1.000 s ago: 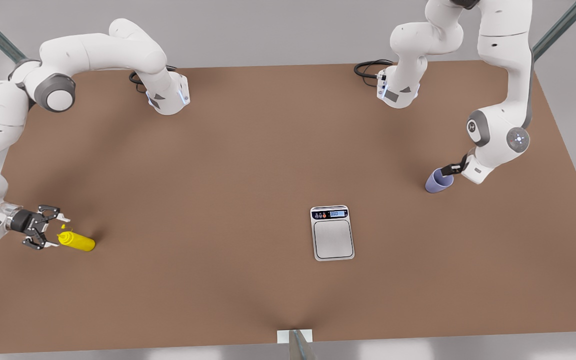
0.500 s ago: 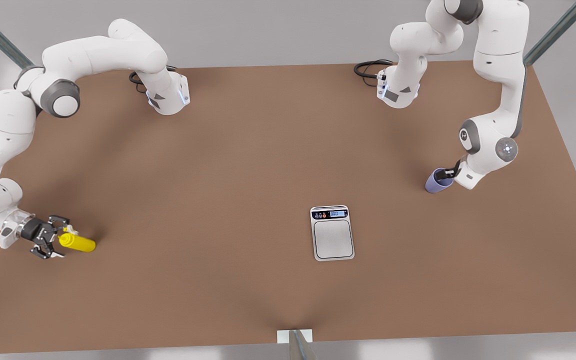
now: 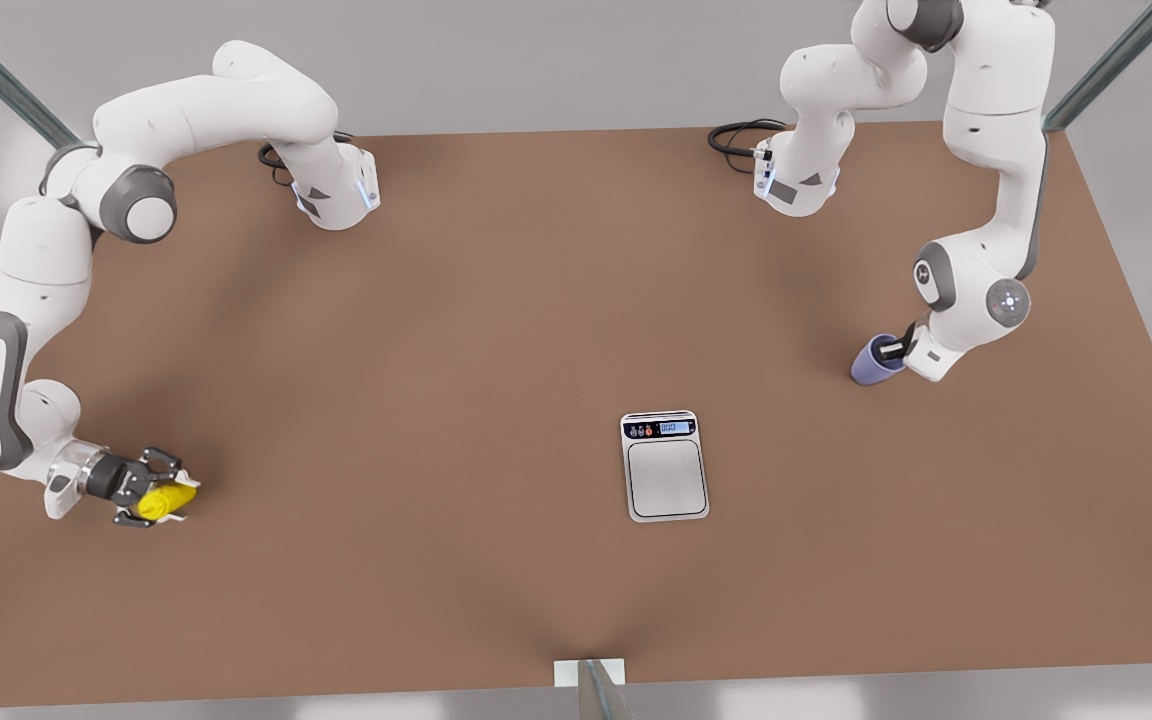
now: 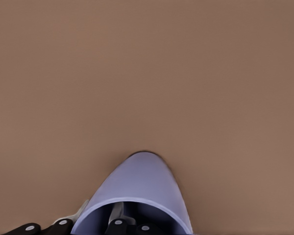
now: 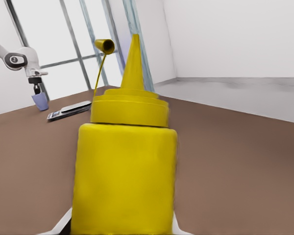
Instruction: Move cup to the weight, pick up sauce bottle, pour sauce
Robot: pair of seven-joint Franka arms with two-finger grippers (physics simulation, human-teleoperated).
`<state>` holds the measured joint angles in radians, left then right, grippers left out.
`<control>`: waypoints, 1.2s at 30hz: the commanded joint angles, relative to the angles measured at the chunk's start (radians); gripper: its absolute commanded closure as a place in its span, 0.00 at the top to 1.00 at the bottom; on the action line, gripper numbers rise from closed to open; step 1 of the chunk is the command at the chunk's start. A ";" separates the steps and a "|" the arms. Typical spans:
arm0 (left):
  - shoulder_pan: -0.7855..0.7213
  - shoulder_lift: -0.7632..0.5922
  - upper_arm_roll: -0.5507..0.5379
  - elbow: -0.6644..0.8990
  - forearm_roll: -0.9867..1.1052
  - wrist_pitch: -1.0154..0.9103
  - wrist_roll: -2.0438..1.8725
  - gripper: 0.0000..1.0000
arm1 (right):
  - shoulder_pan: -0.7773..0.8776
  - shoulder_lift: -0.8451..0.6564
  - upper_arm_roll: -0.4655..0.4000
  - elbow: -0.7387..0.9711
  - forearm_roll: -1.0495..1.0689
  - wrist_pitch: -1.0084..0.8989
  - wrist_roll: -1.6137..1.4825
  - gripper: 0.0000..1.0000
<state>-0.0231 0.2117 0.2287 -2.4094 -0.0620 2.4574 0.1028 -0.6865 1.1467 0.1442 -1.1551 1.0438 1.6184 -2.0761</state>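
Two white arms work at opposite ends of the brown counter (image 3: 496,330). The small flat silver digital kitchen scale (image 3: 666,466) lies toward the counter's near edge, right of centre in the front view, its dark strip with a lit blue display facing the far edge; the digits are too small to read, and no brand or label can be made out on anything.

Near the counter's edge on the front view's right, the left gripper (image 3: 894,349) reaches into the small plain lavender-purple tumbler (image 3: 875,362), one finger inside the rim and one outside, clamped on its wall. The left wrist view shows the same cup (image 4: 137,196) with a dark finger on either side of the rim. The cup rests on the counter, well apart from the scale.

Near the counter's edge on the front view's left, toward the near corner, the right gripper (image 3: 162,490) is closed round the bright yellow plastic squeeze bottle (image 3: 166,498), which is upright. In the right wrist view the bottle (image 5: 125,176) has a pointed conical nozzle, a small cap on a thin tether beside it, and pale fingertips (image 5: 63,224) against its base.

Bare counter stretches between the scale and each arm.
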 commanded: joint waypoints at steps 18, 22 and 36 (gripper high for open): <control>0.000 0.052 -0.328 0.286 -0.142 -0.025 -0.258 0.21 | 0.225 -0.225 0.012 0.011 -0.185 -0.025 0.159 0.44; -0.033 0.262 -0.486 0.587 -0.130 -0.028 -0.558 0.21 | 0.315 -0.246 0.012 0.031 -0.234 -0.015 0.165 0.44; -0.215 0.451 -0.456 0.800 0.057 -0.026 -0.850 0.21 | 0.647 -0.268 0.008 0.175 -0.453 0.089 0.544 0.44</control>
<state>-0.2378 0.6656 -0.2268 -1.6092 0.0745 2.4297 -0.7539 -0.0320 0.8785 0.1506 -0.9786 0.5910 1.7063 -1.5209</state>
